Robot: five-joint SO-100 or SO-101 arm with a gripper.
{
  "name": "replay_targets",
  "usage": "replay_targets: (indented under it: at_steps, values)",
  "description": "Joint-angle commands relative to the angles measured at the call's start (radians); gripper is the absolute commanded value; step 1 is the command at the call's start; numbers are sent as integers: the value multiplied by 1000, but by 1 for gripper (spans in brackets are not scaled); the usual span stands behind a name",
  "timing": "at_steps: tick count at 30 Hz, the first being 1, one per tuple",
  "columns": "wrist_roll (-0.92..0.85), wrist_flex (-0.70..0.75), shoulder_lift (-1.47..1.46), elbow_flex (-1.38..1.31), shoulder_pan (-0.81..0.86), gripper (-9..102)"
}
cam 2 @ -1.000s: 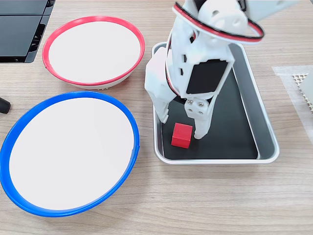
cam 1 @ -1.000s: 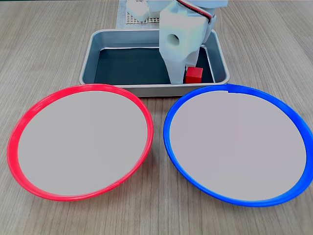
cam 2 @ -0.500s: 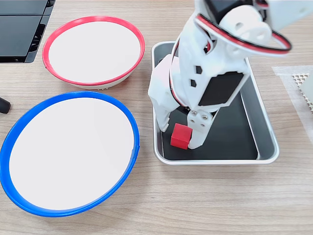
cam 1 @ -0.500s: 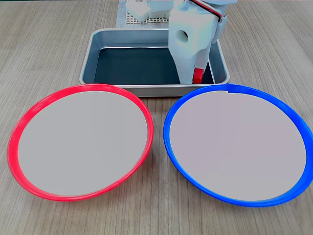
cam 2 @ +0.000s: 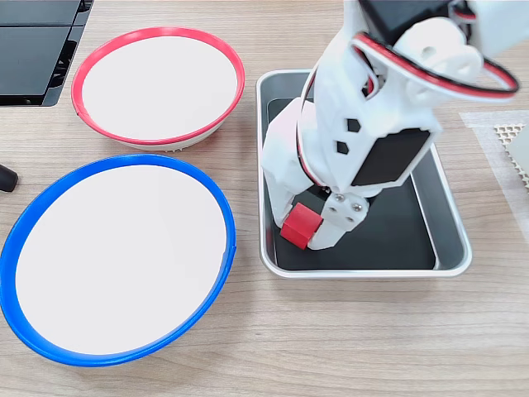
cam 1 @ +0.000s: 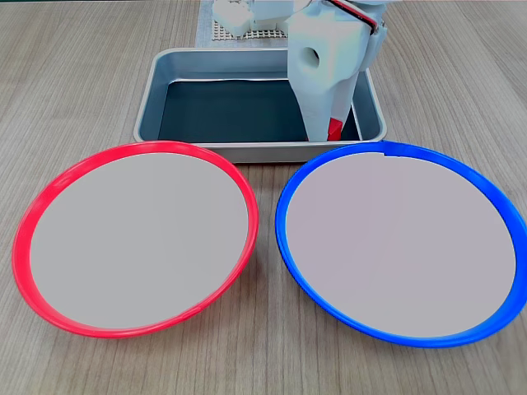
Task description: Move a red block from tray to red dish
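Nearest in a fixed view, the blue-rimmed dish (cam 1: 401,247) and the red dish (cam 1: 136,239) are recorded side by side on the wood-grain table (cam 1: 74,74); both are round, shallow, smooth plastic with pale insides, and both are empty. Behind them the tray (cam 1: 152,107) is noted: grey metal, rounded corners, raised rim, dark matte bottom. Within it the red block (cam 2: 299,225), a small matte cube, is now seen tilted and pinched between the fingers of the gripper (cam 2: 304,234), whereas a second earlier it sat flat on the tray bottom with the fingers spread either side. The grasp is judged made; lift and carry to the red dish are not yet done. Farthest back, a perforated white mat (cam 1: 216,31) is observed beyond the tray.
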Motion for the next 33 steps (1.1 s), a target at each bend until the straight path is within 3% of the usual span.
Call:
replay_targets:
  at_steps: [1, 5, 9, 13, 15, 18, 22, 26, 33]
  values:
    - [140, 149, 64, -51, -21, 0]
    - [428, 422, 155, -152, -61, 0]
    - [850, 548, 230, -253, -87, 0]
    - [1241, 526, 232, -394, -32, -1]
    - [1474, 446, 215, -480, 46, -1]
    - [1672, 367, 184, -566, 160, -1]
    - [1749, 268, 133, -634, 290, -1]
    - [1746, 60, 75, -597, 376, -1]
    - [1529, -144, -140, -526, 442, 0]
